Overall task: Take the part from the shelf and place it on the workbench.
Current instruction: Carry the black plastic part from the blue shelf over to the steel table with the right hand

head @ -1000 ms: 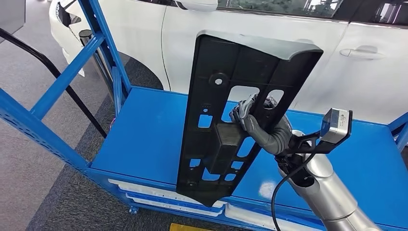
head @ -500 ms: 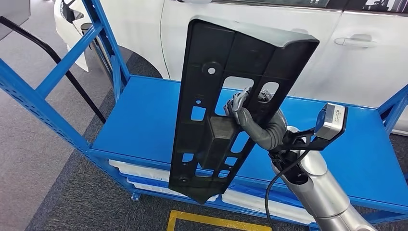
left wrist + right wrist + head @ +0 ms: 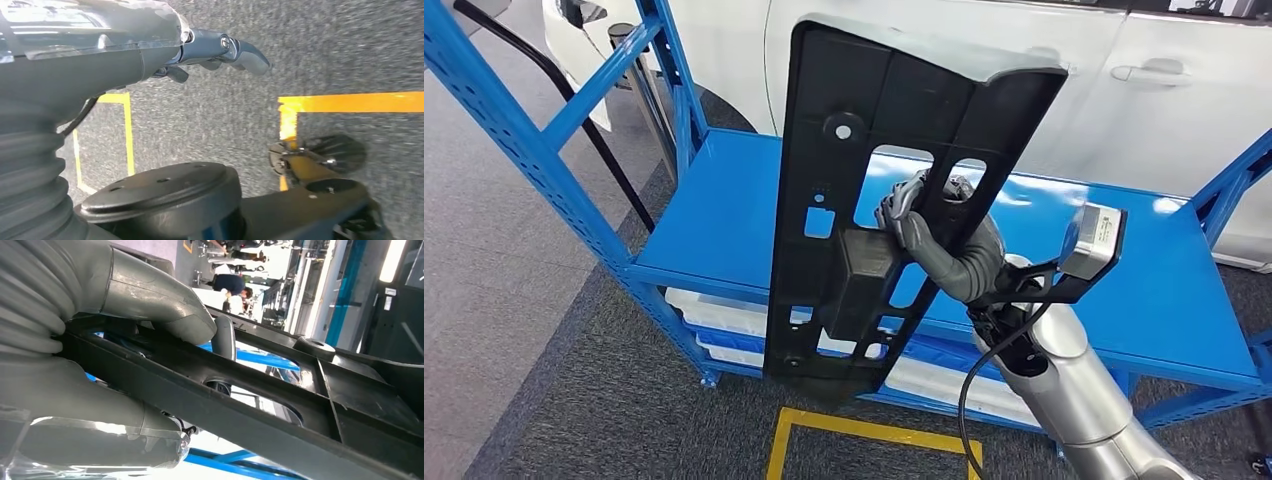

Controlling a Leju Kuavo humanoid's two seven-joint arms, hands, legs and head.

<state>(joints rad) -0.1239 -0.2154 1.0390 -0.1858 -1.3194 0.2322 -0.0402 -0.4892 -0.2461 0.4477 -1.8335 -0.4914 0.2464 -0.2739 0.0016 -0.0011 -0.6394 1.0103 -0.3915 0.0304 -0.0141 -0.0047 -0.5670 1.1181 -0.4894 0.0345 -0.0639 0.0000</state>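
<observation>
Upright, black part [image 3: 879,160] in right hand [image 3: 924,225], above blue shelf [image 3: 714,240].

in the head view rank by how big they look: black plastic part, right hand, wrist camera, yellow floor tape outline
1. black plastic part, by far the largest, though it is also nearest the camera
2. yellow floor tape outline, partly cut off by the picture's edge
3. right hand, partly hidden behind the part
4. wrist camera, smallest

The middle two look close, so that ranking is unsure.

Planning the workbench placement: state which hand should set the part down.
Right. The right hand already grips the black part through its cutout, clear of the blue shelf; the left hand hangs over the floor.
</observation>
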